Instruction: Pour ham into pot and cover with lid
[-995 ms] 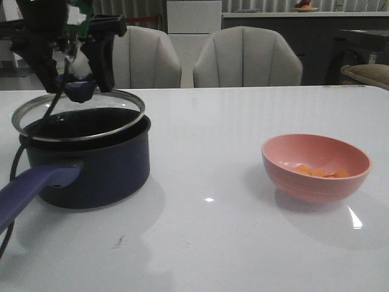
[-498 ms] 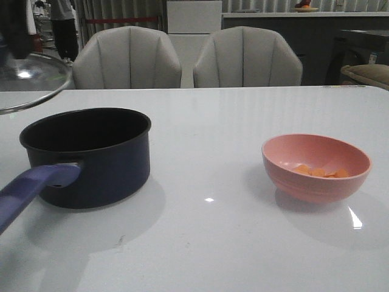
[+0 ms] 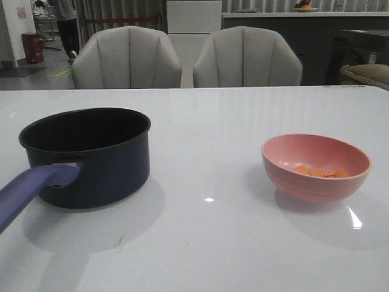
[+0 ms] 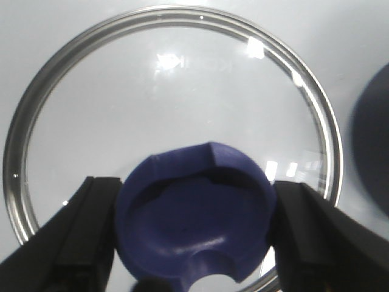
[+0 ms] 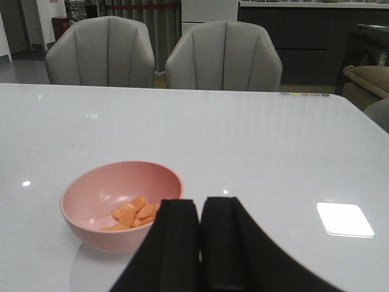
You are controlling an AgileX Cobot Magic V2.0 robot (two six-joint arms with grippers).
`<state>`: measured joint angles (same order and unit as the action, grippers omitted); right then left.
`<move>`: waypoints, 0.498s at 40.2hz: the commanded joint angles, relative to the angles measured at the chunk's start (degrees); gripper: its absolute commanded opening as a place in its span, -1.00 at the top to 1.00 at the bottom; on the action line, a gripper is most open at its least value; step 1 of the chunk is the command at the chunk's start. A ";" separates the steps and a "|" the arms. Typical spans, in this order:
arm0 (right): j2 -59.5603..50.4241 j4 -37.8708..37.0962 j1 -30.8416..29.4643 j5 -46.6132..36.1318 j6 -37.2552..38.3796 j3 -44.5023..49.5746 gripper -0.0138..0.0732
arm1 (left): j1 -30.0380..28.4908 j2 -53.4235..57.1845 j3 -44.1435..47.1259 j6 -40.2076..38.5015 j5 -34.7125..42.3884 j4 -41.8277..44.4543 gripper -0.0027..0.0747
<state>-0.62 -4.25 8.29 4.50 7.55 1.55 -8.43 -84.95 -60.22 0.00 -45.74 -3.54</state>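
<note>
Uncovered navy saucepan [image 3: 85, 155] at the table's [image 3: 206, 243] left side; pink bowl [image 3: 316, 167] holding the orange ham pieces [image 3: 319, 171] at the right, well apart. Left gripper [image 4: 194, 225] pinches the dark blue knob [image 4: 194, 222] of the glass lid [image 4: 170, 67] between its 2 fingers. Right gripper [image 5: 200, 243], fingers pressed together and holding nothing, sits near the bowl.

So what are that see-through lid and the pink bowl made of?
The lid looks like clear glass with a shiny metal rim: the table shows through it. Its knob seems matte blue plastic. The pink bowl looks like smooth matte plastic or ceramic; I can't tell which.
</note>
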 commanded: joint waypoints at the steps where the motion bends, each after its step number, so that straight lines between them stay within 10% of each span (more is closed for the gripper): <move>1: -1.14 -0.82 -0.37 -4.84 -0.34 -0.31 0.34 | -1.45 0.50 1.18 0.00 5.66 -1.40 0.08; 20: -1.14 -0.82 -0.37 -4.84 -0.34 -0.31 0.34 | -1.98 -10.53 2.25 0.00 6.69 -1.30 0.03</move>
<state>-0.62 -4.25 8.29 4.50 7.55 1.55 -10.36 -95.88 -56.77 0.00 -40.77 -5.48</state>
